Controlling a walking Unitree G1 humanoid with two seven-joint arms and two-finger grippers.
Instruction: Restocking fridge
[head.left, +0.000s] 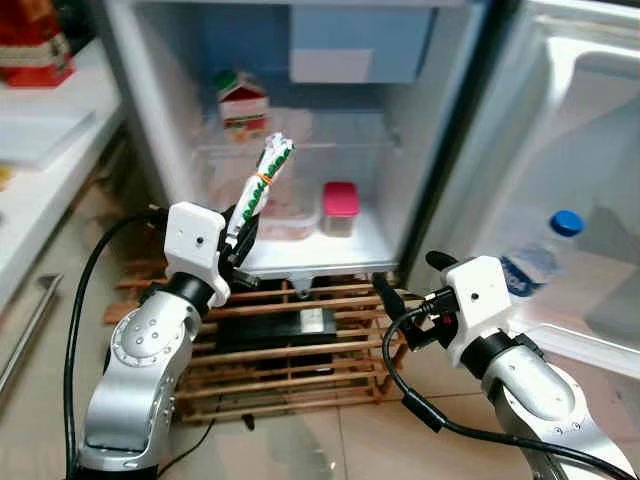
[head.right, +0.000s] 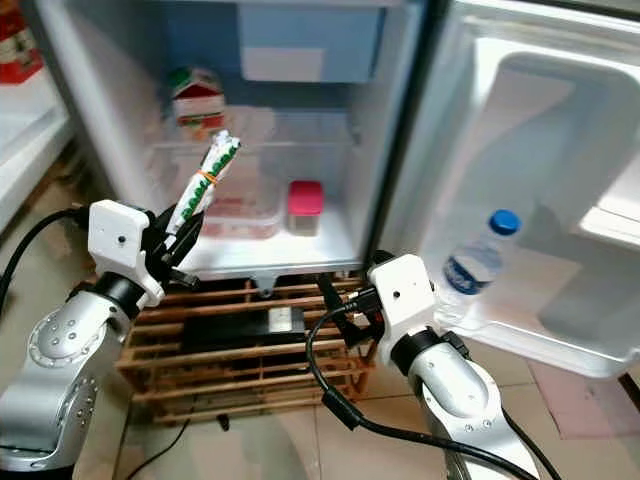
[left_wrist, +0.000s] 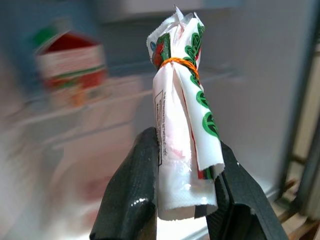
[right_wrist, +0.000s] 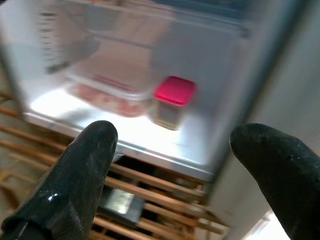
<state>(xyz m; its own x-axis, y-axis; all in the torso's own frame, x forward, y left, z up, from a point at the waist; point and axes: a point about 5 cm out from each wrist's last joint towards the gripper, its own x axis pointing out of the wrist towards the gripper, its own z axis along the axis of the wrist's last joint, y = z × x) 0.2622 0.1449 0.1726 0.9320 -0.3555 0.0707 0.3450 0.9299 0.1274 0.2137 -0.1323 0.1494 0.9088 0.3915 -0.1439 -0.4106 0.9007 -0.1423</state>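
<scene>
My left gripper (head.left: 240, 225) is shut on a rolled white packet (head.left: 262, 182) with green print and an orange rubber band, held upright just before the open fridge's lower shelf (head.left: 330, 255). In the left wrist view the packet (left_wrist: 182, 115) stands between the two black fingers (left_wrist: 132, 195). My right gripper (head.left: 405, 280) is open and holds nothing, low at the front right corner of the fridge; its fingers (right_wrist: 80, 175) frame a pink-lidded jar (right_wrist: 172, 100). A red and white carton (head.left: 242, 103) stands on the upper shelf.
A clear lidded food box (head.left: 290, 218) and the pink-lidded jar (head.left: 339, 207) sit on the lower shelf. The open door (head.right: 560, 200) on the right holds a water bottle (head.right: 480, 255). A wooden rack (head.left: 290, 350) lies under the fridge. A white counter (head.left: 40, 170) runs along the left.
</scene>
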